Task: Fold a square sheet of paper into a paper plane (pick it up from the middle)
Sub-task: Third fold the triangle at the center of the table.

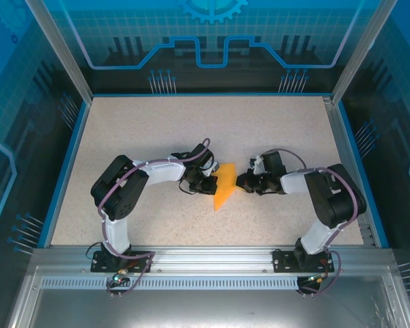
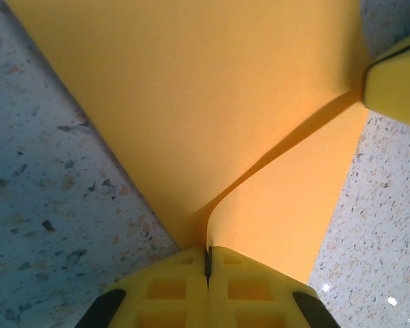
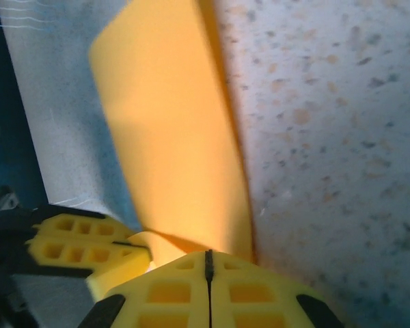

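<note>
Speckled bench (image 1: 157, 137), the folded orange paper (image 1: 223, 188) at its middle. Left jaws and right jaws are closed, each pinching an opposite edge; uneven pulling could tear it or skew the crease.

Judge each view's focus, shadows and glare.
Top external: sharp and evenly lit, only faint shadows on the table. Left wrist: orange paper crisp, a dark shadow under its raised fold, small glints on the table bottom right. Right wrist: soft focus throughout, paper and table speckles smeared, bluish cast at left.
</note>
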Tool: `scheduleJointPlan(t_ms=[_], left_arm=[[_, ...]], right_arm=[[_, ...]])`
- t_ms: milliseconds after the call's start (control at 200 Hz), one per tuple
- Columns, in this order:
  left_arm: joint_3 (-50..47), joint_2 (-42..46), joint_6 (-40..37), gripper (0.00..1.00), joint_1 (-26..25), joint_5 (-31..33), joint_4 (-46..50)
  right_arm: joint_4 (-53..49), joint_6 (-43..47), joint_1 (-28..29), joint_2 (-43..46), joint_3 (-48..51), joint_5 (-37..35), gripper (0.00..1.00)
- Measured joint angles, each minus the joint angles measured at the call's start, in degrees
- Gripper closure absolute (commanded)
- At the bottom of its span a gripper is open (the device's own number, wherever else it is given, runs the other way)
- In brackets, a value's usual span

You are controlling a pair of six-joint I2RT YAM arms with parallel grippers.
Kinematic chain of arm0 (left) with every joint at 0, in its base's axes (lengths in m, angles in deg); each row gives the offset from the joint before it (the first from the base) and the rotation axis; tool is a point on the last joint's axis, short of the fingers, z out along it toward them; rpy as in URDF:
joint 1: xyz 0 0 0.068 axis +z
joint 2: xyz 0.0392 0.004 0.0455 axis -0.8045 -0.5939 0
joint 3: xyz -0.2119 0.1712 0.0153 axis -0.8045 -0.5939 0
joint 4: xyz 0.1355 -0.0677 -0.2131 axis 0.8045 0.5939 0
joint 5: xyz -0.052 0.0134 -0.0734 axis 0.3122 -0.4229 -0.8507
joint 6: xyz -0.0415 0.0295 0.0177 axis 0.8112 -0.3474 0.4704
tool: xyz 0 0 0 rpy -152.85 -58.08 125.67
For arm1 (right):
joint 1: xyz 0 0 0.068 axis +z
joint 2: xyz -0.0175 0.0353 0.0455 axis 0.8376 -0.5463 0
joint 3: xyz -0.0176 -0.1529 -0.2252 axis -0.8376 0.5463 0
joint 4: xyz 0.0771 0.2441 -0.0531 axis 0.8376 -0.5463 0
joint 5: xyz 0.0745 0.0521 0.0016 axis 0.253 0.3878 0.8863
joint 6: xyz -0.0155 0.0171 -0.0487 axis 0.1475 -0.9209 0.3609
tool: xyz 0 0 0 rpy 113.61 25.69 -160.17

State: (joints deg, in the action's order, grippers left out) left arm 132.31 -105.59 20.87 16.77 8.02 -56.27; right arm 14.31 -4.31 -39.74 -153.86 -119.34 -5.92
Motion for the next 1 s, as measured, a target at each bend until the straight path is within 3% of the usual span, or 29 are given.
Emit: scheduleJointPlan(t_ms=[240,630,775,880,1000], left_arm=[[0.07,0.0,0.0,0.99,-0.02,0.0,0.13],[0.15,-0.04,0.0,0.97,-0.02,0.02,0.2],[0.15,-0.04,0.07,0.87,-0.02,0.2,0.2],[0.15,0.44,0.35,0.72,-0.26,1.29,0.31],[0.13,3.76,2.23,0.67,-0.26,5.16,2.34]], right_arm=[[-0.15,0.15,1.44,3.54,-0.61,0.63,0.94],[0.28,0.37,3.23,-3.3,-0.63,0.57,0.95],[0.31,0.63,3.21,-3.61,-0.72,0.55,0.95],[0.31,0.74,3.23,-3.61,-0.7,0.37,0.95],[0.31,0.68,3.39,-3.54,-0.7,0.15,0.95]])
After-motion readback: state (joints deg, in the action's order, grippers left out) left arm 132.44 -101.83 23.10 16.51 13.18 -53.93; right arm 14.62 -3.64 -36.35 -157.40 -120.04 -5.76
